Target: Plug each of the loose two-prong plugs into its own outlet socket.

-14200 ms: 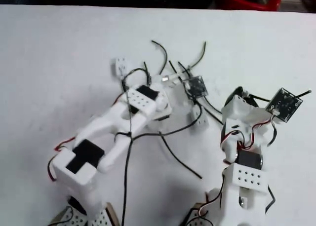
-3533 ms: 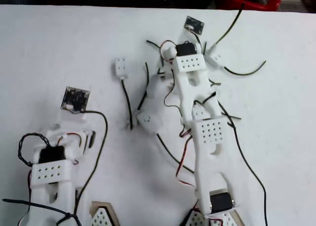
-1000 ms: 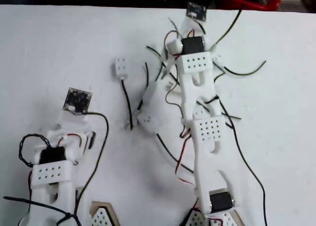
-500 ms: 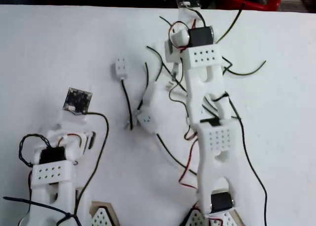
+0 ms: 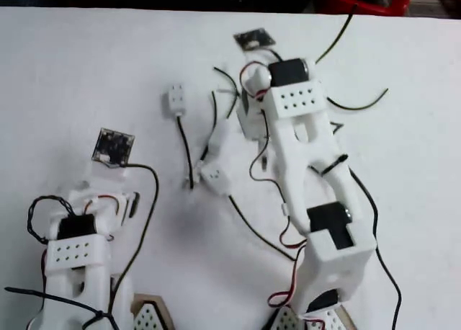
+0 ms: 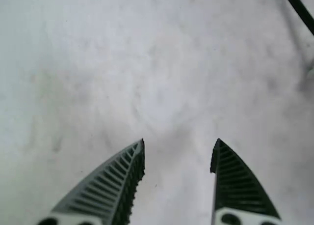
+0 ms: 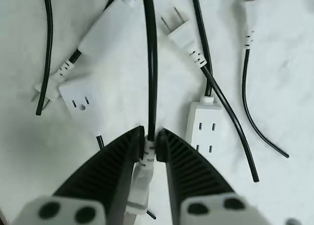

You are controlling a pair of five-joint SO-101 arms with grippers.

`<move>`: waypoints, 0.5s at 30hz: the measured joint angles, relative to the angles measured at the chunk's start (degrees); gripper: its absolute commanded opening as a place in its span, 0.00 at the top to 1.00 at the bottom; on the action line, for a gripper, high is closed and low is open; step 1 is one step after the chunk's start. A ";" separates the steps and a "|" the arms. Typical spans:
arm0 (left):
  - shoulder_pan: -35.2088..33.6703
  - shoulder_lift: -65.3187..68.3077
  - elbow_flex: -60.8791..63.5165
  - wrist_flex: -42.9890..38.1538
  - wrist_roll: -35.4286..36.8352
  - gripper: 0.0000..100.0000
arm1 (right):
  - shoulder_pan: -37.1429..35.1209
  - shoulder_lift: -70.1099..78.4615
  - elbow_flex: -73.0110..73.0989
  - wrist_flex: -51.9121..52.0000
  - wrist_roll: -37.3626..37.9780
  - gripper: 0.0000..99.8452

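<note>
White table. Lying on it: outlet socket just beside the right gripper; second socket at its opposite side; loose two-prong plug ahead of it; black cords around.

Fixed high camera: the table is viewed from above, arms entering at the lower edge. Wrist cameras are aimed closely past the left gripper at bare tabletop and the right gripper at an outlet socket, shared with the high view's centre.
</note>
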 measured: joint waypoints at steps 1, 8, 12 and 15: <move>0.00 0.00 0.00 0.00 0.00 0.77 | 0.00 -0.35 2.46 -1.49 1.14 0.98; 0.00 0.00 0.00 0.00 0.00 0.77 | 0.00 -0.97 15.91 -12.22 8.97 0.98; 0.00 0.00 0.00 0.00 0.00 0.77 | 0.00 -0.97 21.27 -16.62 12.40 0.98; 0.00 0.00 0.00 0.00 0.00 0.77 | 0.00 -0.97 24.53 -19.34 13.36 0.91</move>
